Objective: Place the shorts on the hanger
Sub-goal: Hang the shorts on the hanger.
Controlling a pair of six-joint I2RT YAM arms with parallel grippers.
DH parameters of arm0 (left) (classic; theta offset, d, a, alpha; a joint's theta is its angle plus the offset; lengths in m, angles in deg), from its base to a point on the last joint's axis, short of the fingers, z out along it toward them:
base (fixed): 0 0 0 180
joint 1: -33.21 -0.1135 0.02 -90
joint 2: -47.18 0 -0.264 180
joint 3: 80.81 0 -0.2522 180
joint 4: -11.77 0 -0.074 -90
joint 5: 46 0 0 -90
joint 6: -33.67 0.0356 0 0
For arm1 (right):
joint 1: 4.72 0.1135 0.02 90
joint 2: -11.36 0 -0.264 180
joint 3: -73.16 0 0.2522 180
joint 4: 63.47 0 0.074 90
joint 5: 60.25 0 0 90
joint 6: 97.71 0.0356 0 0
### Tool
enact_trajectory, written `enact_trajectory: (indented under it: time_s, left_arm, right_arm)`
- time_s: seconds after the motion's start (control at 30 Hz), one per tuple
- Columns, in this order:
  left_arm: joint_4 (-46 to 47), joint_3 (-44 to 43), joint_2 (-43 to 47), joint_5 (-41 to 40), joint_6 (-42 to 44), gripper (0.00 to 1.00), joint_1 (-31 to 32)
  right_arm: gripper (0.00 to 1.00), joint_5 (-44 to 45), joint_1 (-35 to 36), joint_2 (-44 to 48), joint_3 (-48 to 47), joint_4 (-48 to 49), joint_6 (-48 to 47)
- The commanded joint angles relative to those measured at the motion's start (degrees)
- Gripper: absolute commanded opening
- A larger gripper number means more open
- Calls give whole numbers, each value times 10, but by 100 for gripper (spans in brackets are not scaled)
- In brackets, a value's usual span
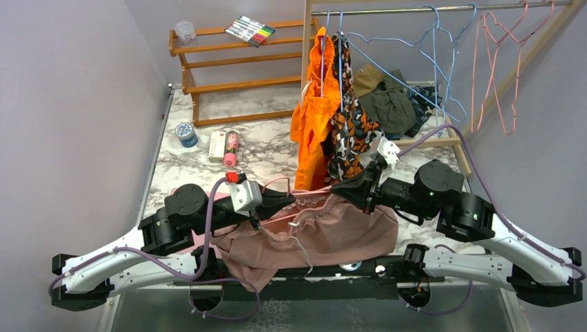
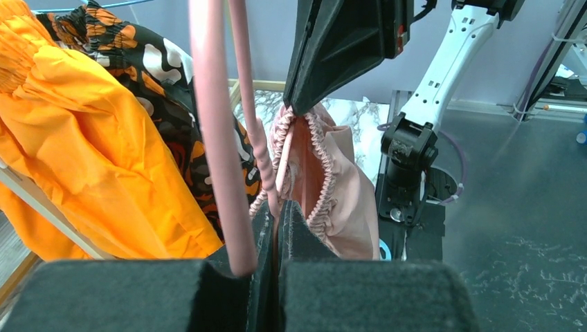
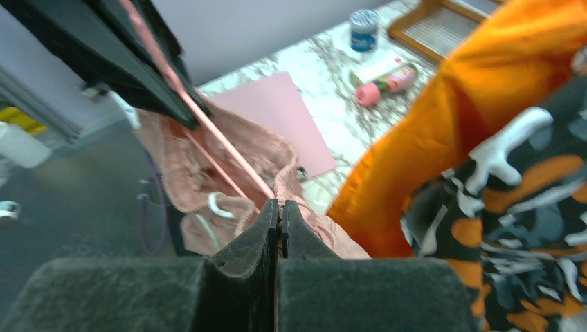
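The dusty-pink shorts [image 1: 332, 235] hang by their gathered waistband between my two grippers, high over the table's near edge, with the white drawstring dangling. The thin pink hanger [image 1: 311, 193] runs along the waistband from one gripper to the other. My left gripper [image 2: 278, 207] is shut on the hanger [image 2: 214, 124] at its twisted neck, right beside the shorts [image 2: 339, 194]. My right gripper [image 3: 280, 206] is shut on the waistband of the shorts [image 3: 187, 173], and the hanger's wire [image 3: 208, 117] ends at its tips.
Just behind the grippers, an orange garment [image 1: 311, 124] and a camouflage one [image 1: 353, 124] hang from the rail. Light-blue hangers [image 1: 443, 62] and pink ones [image 1: 498, 62] hang further right. A wooden shelf [image 1: 228, 66], a tin [image 1: 185, 133] and a pink bottle [image 1: 230, 149] stand back left.
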Motion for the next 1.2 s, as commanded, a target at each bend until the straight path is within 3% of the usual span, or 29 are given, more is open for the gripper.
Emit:
enact_trajectory:
  time_s: [0.0,0.17,0.33,0.8,0.83,0.9,0.97,1.17]
  left_arm:
    - [40,-21,-17,20,-3,0,-2]
    - [45,-47,-47,56,1,0,-2]
    - [49,-51,-42,96,-6,0,-2]
    - [32,-41,1,58,-1,0,-1]
    - [33,-40,1,60,-1,0,-1]
    - [37,-38,-2,66,-1,0,-1]
    - [41,-40,-9,79,-2,0,-1]
    - [29,-63,-47,143,-9,0,-2]
  right_arm:
    - [1,-106,2,-20,-43,87,24]
    - [1,-147,2,-64,-91,127,22]
    - [1,-40,2,-76,-73,112,18]
    - [1,-31,2,-1,-45,20,21]
    - [4,-36,2,2,-44,11,23]
    - [28,-37,2,4,-50,-5,27]
    - [43,-38,2,3,-62,-12,24]
    - [53,-112,2,-17,-119,-18,-27]
